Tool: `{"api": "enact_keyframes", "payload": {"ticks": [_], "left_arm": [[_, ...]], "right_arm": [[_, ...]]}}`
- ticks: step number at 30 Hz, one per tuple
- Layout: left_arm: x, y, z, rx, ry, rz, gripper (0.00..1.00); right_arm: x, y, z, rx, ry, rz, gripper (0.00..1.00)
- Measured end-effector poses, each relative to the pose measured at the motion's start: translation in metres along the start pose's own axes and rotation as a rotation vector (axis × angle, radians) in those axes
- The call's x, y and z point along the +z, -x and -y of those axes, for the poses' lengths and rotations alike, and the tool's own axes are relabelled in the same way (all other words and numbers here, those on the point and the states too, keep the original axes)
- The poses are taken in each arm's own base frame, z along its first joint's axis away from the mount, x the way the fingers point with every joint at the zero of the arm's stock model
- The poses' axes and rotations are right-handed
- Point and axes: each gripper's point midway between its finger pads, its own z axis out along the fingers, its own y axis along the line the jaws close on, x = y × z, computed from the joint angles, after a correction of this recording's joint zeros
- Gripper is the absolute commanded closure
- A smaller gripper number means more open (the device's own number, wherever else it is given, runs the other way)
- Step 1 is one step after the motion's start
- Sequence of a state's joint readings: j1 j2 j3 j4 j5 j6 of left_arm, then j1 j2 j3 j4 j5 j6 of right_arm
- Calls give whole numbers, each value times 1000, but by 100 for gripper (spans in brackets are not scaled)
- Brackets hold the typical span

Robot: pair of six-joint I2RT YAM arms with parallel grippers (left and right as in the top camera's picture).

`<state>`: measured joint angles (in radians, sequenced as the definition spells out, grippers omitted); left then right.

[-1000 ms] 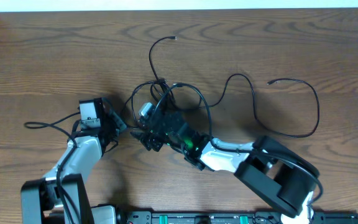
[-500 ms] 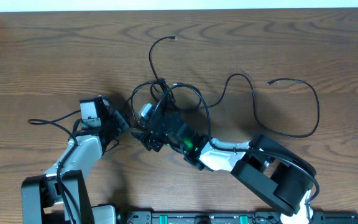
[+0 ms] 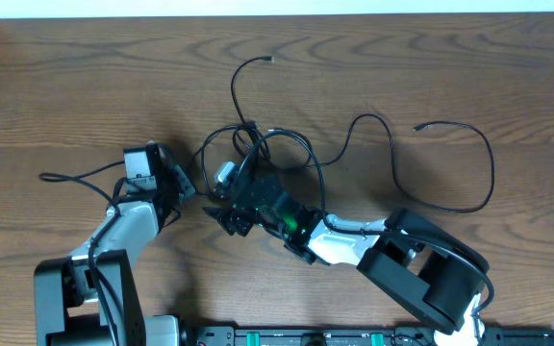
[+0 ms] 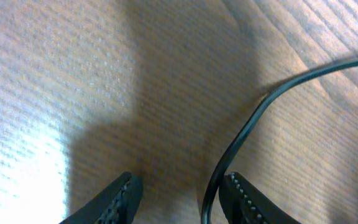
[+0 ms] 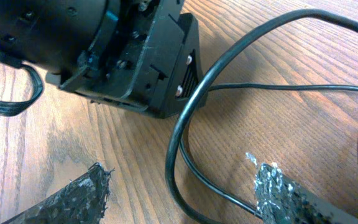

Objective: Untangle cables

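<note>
Item 1, left gripper (image 4: 182, 190): I see its fingers parted, nothing clamped; one black cable (image 4: 253, 121) runs along the table between them, close to one finger

Item 2, right gripper (image 5: 180, 173): fingers wide apart, a cable loop (image 5: 185, 112) lying unheld between and ahead of them

Item 3, tangle of cables (image 3: 258, 144): just beyond both grippers' tips on the wooden table (image 3: 65, 77), loose ends trailing farther out
</note>
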<state>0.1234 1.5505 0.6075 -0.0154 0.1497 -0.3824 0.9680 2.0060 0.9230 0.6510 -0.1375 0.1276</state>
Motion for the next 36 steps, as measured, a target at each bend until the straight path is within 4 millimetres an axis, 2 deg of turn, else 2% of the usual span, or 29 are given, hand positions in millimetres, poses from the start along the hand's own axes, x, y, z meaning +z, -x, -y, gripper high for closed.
{"api": "enact_keyframes", "payload": {"ticks": [9,15,21,25,27,28,36], "left_arm": [[4,6,1,15,3,7,54],[4,5,2,18,1,6,54],[4,7,2,18,-2,11,54],[5,8,3,19,-4,15,54],[5,8,3,19,-5,17,54],[5,8,3,19,-5,17,54],[5,8,3,19,-6,18,54]], "right_arm": [[4,4,6,-7,-27,38,23],[16,-11,11,-11,-36,63,27],[21,-16,13,-51,-40,81,41],[21,-16,13,-99,-42,83,66],[22,-17,14,-120,-44,80,93],[22,-17,14,-132,-44,78,99],[22,-18,15,-163,-49,77,99]]}}
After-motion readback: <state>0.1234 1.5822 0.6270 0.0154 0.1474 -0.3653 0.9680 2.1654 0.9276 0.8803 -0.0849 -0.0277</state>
